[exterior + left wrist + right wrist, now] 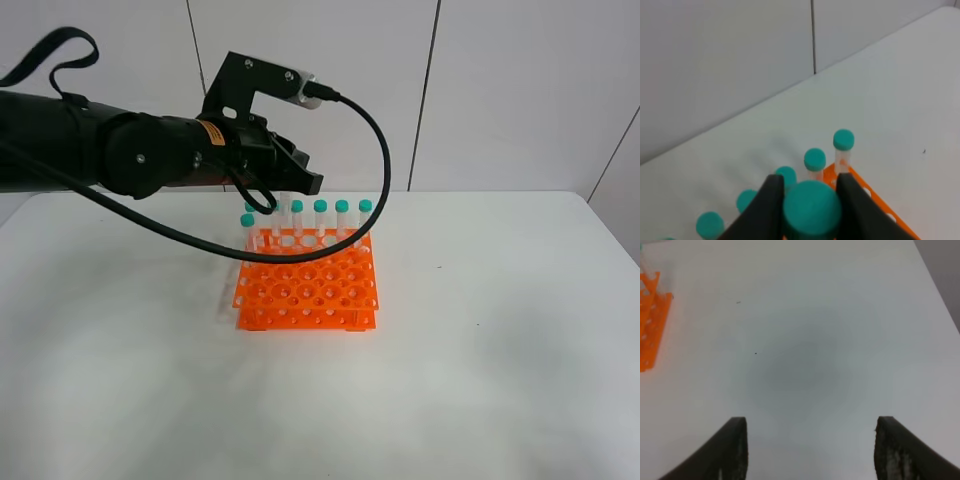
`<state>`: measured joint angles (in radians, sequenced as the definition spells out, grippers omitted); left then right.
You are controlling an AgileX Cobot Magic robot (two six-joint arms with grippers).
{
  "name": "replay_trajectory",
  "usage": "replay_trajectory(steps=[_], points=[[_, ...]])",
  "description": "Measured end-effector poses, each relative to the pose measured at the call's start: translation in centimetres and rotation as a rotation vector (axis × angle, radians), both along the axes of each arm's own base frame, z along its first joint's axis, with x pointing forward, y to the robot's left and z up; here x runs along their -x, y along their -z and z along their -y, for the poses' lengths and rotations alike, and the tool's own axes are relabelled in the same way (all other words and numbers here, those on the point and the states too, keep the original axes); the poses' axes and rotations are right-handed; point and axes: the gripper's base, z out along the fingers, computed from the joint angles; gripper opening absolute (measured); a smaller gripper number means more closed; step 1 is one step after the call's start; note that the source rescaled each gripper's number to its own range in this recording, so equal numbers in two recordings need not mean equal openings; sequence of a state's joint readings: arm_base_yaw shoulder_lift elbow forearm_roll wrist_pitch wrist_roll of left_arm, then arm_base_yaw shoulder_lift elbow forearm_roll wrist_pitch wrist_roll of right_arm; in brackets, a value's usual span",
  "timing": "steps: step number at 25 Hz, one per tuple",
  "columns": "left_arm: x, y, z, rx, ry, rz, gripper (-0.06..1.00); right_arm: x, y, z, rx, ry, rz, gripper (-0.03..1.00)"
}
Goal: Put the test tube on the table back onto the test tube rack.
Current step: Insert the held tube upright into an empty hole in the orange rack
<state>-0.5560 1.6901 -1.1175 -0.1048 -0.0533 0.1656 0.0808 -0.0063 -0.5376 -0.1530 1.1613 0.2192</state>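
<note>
One bright orange plastic rack (310,285) with a grid of round holes stood on the white tabletop (500,350). The left gripper (810,189) was clenched on one slim clear teal-capped test tube (812,212) over the rack's far side. At least five identical tubes (814,160) stood upright in the rack's far row. The right gripper (810,450) hung released, well apart from the rack.

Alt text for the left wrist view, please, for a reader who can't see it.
The left gripper clamps the teal cap of the test tube between two dark fingers, close to the camera. Beyond it, other teal-capped tubes stand in the orange test tube rack on the white table, with a grey wall behind.
</note>
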Motion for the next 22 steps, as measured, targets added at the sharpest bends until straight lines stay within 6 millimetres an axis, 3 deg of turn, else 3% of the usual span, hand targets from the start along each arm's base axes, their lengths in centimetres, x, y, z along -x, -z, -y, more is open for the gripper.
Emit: replay_trajectory(steps=[9, 16, 22], points=[[-1.5, 1.8, 0.5, 0.042, -0.024, 0.074, 0.0, 0.0, 0.0, 0.0, 0.0, 0.0, 0.0, 0.87], [-2.3, 3.3, -1.7, 0.063, -0.096, 0.081, 0.0, 0.0, 0.0, 0.0, -0.001, -0.001, 0.0, 0.87], [-1.9, 4.4, -2.4, 0.074, -0.11, 0.114, 0.0, 0.0, 0.0, 0.0, -0.002, -0.001, 0.0, 0.87]])
